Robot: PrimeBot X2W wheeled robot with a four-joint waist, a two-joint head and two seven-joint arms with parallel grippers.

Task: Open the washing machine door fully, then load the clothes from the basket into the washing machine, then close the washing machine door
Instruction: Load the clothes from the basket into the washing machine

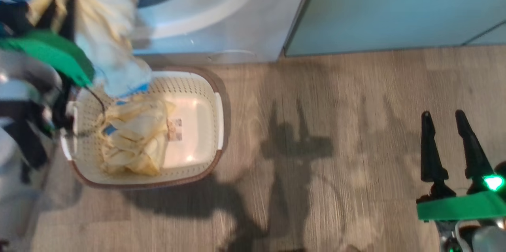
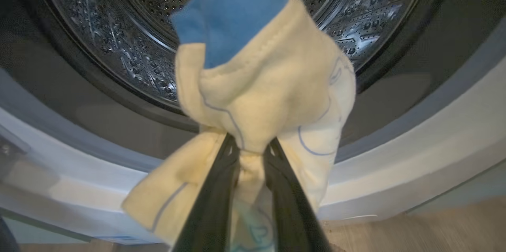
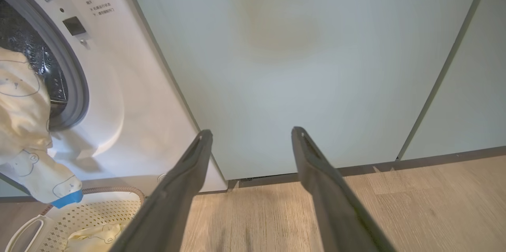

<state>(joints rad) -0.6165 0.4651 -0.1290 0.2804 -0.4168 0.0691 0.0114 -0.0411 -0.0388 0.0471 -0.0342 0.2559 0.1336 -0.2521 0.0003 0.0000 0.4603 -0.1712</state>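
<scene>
My left gripper (image 2: pixel 251 145) is shut on a pale yellow cloth (image 2: pixel 261 86) with a blue piece, held up right in front of the washing machine's (image 1: pixel 221 14) open steel drum (image 2: pixel 118 46). In the head view the held cloth (image 1: pixel 106 26) hangs down to the basket (image 1: pixel 197 86), whose cream perforated walls hold more yellow clothes (image 1: pixel 132 137). My right gripper (image 1: pixel 442 115) stands open and empty above the floor, far to the right. In its wrist view, the right gripper (image 3: pixel 251 133) faces a cabinet. The washing machine door is out of view.
Pale teal cabinets (image 1: pixel 395 6) stand right of the machine. Wood-look floor (image 1: pixel 316 145) stretches between the basket and my right gripper. My left arm with its green band (image 1: pixel 51 52) hangs over the basket's left side.
</scene>
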